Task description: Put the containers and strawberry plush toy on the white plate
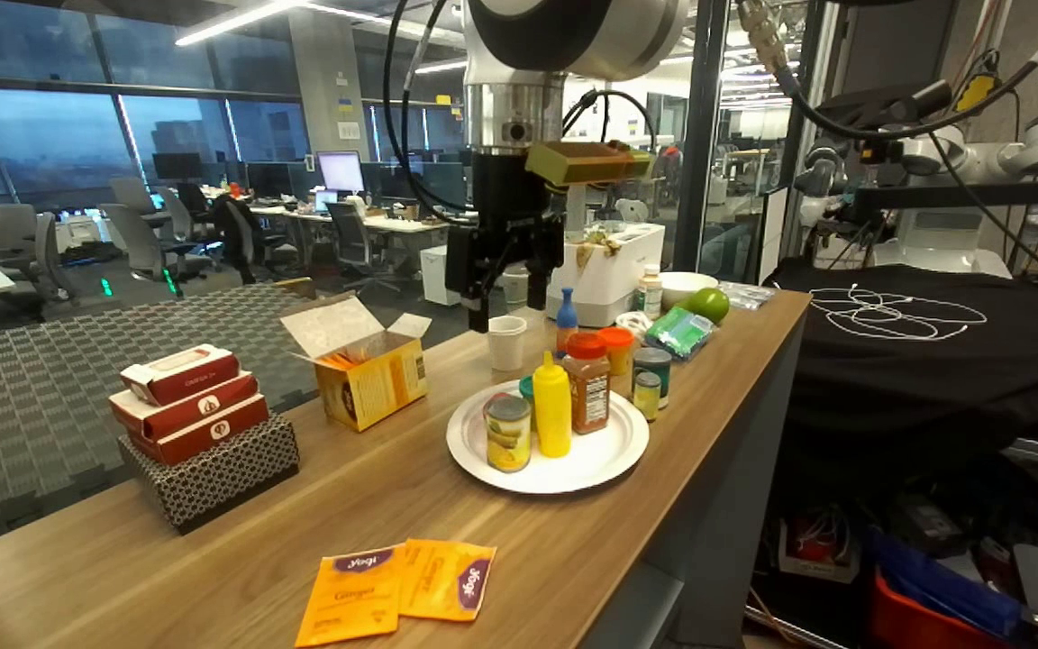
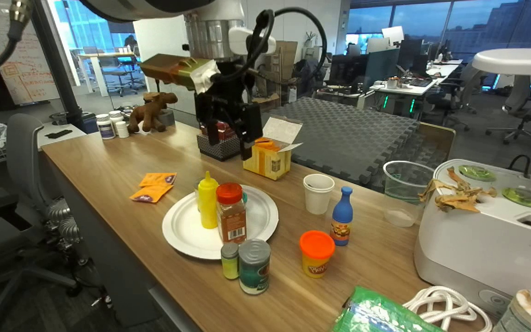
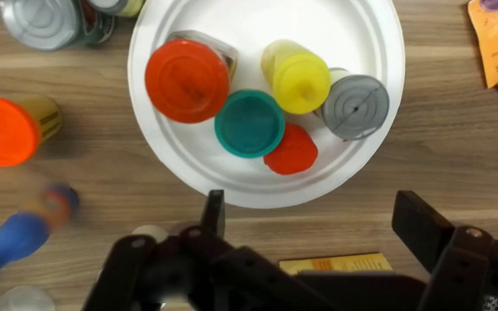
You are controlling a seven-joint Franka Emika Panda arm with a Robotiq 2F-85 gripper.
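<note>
Hovering empty, jaws apart, claw [image 3: 309, 207] has strawberry [image 3: 294, 152], then upright bottle [image 3: 298, 77], at 12 o'clock in wrist view, both already on plate [image 3: 270, 197], so next is probably retreat toward 6.

The arm [image 1: 578, 41] is white and black, with a silver cylindrical collar [image 1: 516, 104], looping black cables [image 2: 270, 25] and a boxy gold-coloured housing [image 2: 173, 69]; its black, angular hand [image 1: 508, 310] shows pale screw heads [image 3: 474, 232].
</note>
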